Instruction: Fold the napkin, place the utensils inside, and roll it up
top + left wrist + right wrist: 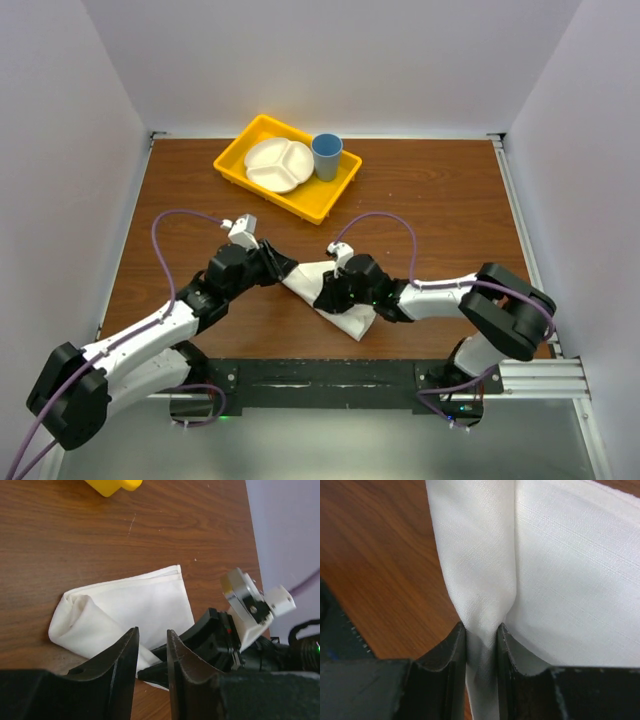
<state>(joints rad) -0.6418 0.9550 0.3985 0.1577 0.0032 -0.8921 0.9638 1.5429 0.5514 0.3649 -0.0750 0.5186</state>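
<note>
Napkin (pixel 140 600), white, folded, pinched by right hand (pixel 481 630).

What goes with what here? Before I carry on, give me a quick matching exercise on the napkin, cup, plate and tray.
Things:
1. napkin
2. blue cup
3. white plate
4. yellow tray

Places:
A. on the far part of the table
B. upright in the tray, right of the plate
C. flat in the tray
D. on the wood, with a fold pinched between the right fingers

Pairs: 1-D, 2-B, 3-C, 4-A
</note>
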